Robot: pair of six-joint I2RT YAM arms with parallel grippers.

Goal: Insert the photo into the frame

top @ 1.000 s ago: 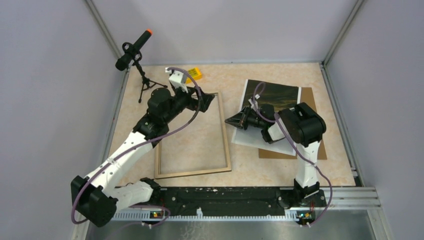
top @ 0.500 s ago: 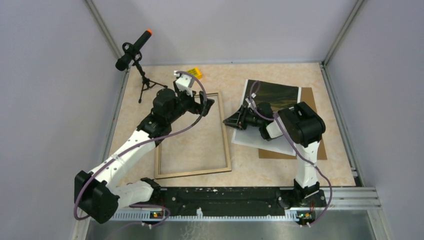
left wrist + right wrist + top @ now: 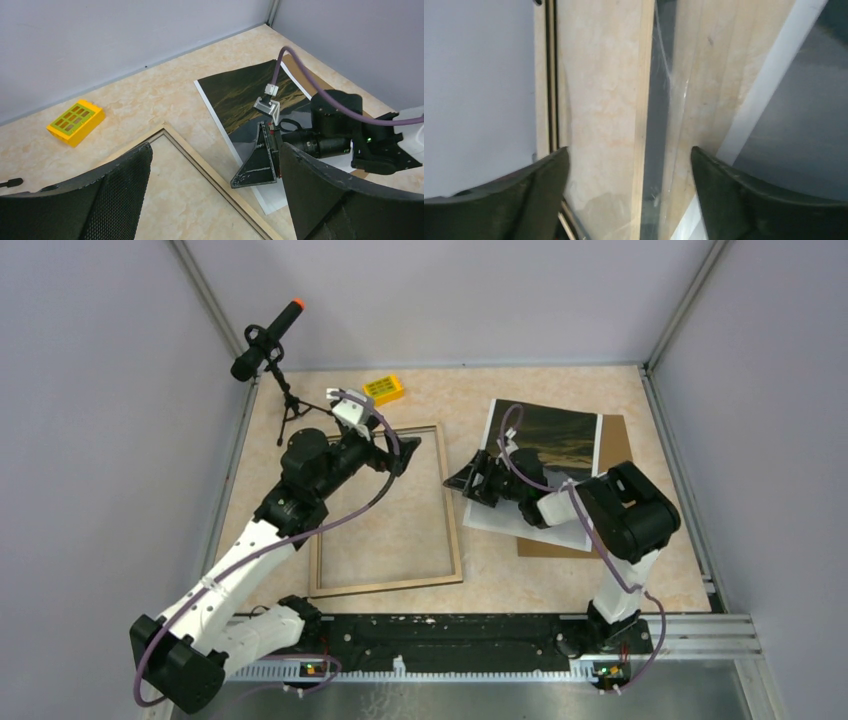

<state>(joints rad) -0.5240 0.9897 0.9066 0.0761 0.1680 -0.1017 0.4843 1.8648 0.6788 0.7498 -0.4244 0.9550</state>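
Note:
The frame (image 3: 385, 586) lies flat left of centre, light wood side up, and its far corner (image 3: 165, 131) shows in the left wrist view. To its right the photo (image 3: 555, 430) lies landscape side up on a brown backing sheet (image 3: 612, 440). My left gripper (image 3: 408, 447) hovers open over the frame's far right corner, and nothing sits between its fingers (image 3: 107, 192). My right gripper (image 3: 463, 481) stands low and open at the photo's left edge, beside the frame's right rail (image 3: 644, 100). The photo's white border (image 3: 774, 85) passes beside its right finger (image 3: 749, 200). Neither gripper holds anything.
A yellow block (image 3: 383, 390) lies at the back, beyond the frame. A microphone on a small tripod (image 3: 268, 340) stands at the back left corner. Grey walls close in the table on three sides.
My right gripper has gone from shut to open at the photo's left edge, and that arm's elbow has swung right. The left arm has drawn back a little to the left.

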